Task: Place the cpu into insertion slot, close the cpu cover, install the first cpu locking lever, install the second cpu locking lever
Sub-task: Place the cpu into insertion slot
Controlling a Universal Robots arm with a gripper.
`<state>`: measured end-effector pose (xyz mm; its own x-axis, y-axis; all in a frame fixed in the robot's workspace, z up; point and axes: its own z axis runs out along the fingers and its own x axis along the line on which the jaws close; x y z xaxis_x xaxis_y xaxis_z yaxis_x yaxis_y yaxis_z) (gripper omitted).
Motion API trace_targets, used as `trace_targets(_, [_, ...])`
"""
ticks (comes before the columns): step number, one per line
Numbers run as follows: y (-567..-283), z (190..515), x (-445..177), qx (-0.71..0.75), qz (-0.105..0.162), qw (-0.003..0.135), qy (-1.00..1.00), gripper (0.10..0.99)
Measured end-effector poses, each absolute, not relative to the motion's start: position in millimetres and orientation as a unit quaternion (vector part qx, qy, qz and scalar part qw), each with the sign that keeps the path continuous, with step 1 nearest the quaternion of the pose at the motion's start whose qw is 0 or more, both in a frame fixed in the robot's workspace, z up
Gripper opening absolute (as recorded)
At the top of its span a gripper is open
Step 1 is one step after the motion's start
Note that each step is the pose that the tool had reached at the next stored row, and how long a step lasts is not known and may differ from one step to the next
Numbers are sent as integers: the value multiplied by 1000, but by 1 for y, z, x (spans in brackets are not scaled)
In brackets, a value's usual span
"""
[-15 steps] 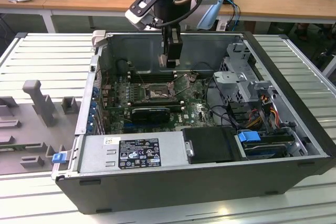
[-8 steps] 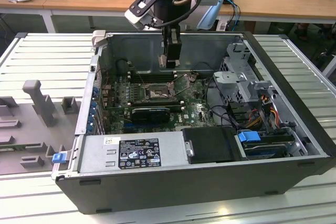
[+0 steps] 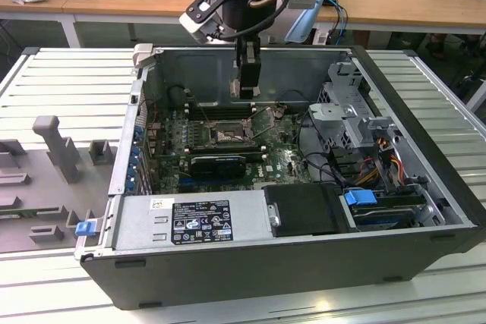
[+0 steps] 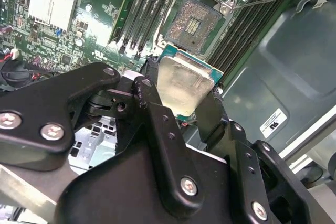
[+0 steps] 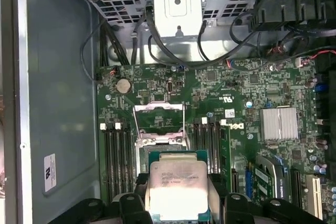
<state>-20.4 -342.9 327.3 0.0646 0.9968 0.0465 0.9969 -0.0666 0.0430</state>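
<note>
My end effector (image 4: pixel 181 93) is clenched on the cpu (image 4: pixel 185 80), two black fingers (image 4: pixel 152 103) pinching opposite edges of the silvery chip, which hangs at my fingertips inside the open-sided computer case (image 3: pixel 304 263). Just beyond the chip, and apart from it, lies the insertion slot (image 4: pixel 193 22), its dark contact field bare within the metal rim. The cpu cover (image 5: pixel 159 107), a thin metal frame with a square window, sits on the far side of the slot from me rather than over it. A thin locking lever (image 4: pixel 260 0) juts out past the slot's corner. Long black memory slots (image 4: pixel 149 9) flank the socket on the green motherboard (image 5: pixel 236 82). The case rests on a ribbed metal counter (image 3: pixel 53 294).
</note>
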Motion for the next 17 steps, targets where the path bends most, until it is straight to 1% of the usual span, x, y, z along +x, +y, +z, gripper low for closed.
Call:
trace_targets(7, [-343, 322, -21, -742, -32, -1, -670, 529])
trace_targets(11, [-343, 317, -21, -741, -39, -7, -670, 529])
trace_targets(17, [-343, 310, -22, -721, -39, -6, -692, 529])
